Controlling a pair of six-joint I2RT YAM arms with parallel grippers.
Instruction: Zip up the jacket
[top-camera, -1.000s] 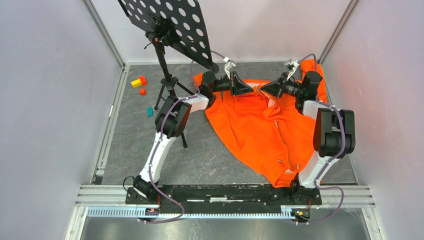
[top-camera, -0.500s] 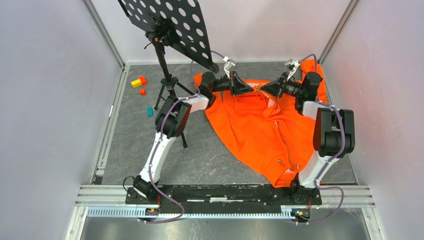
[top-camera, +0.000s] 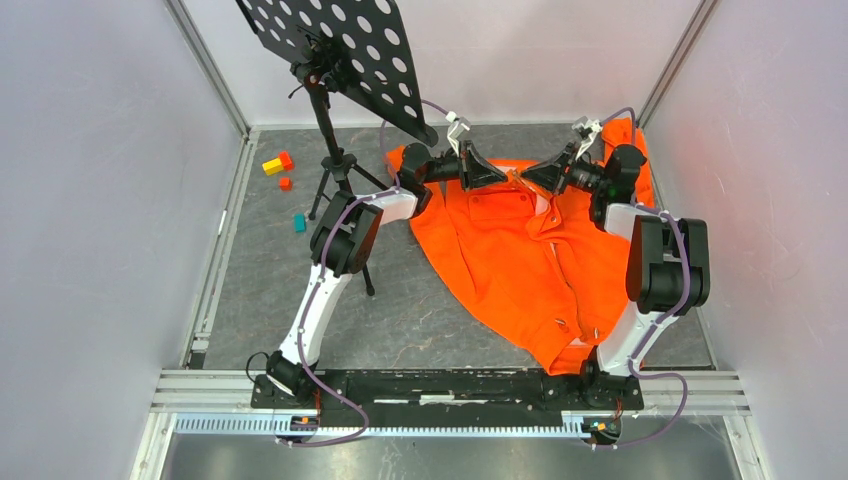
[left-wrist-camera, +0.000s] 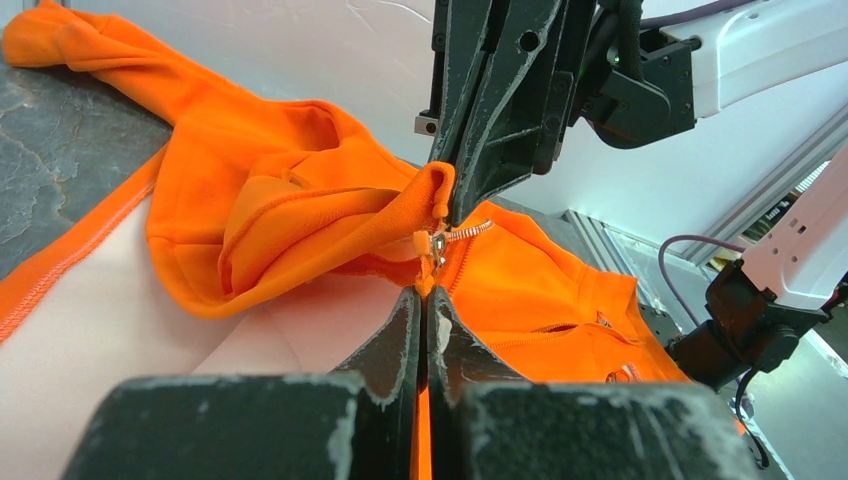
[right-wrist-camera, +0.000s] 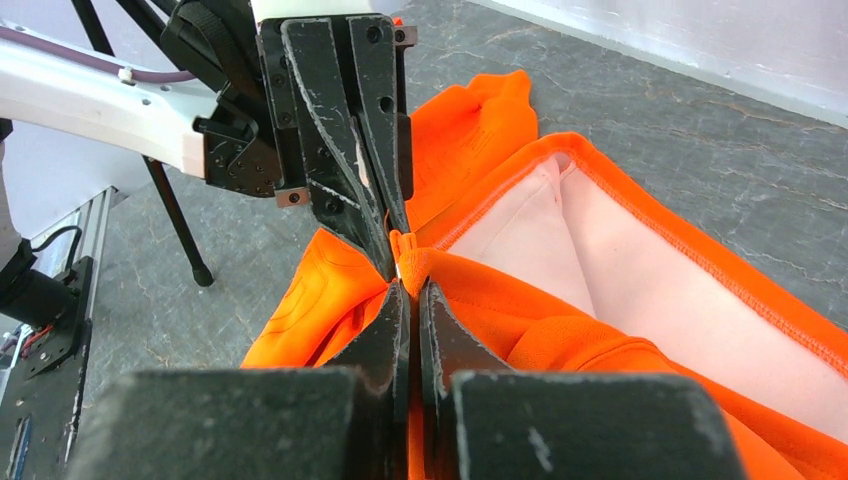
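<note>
Barely anything has moved over the past second on the grey table (top-camera: 420, 310). At far left, a few coloured blocks (top-camera: 279, 165) lie beside the black music stand (top-camera: 330, 40), well apart from the work. Next along, the left gripper (top-camera: 508, 180) reaches in with its fingers pressed together on the jacket (top-camera: 520, 270), just under the zipper slider (left-wrist-camera: 437, 243) at the hem (left-wrist-camera: 300, 215). The orange jacket lies spread on the table between the two arms, collar toward their bases, with the hem lifted off the surface at the far end. From the right, the right gripper (top-camera: 524, 182) meets the left one tip to tip, likewise clamped on a fold of hem cloth just beside the slider (whether either pad has the metal pull itself cannot be told). Both arms stand as they did a second ago, and the slider is still down at the hem. The front looks open along nearly its whole length, so the zip has yet to be pulled up to the collar.
</note>
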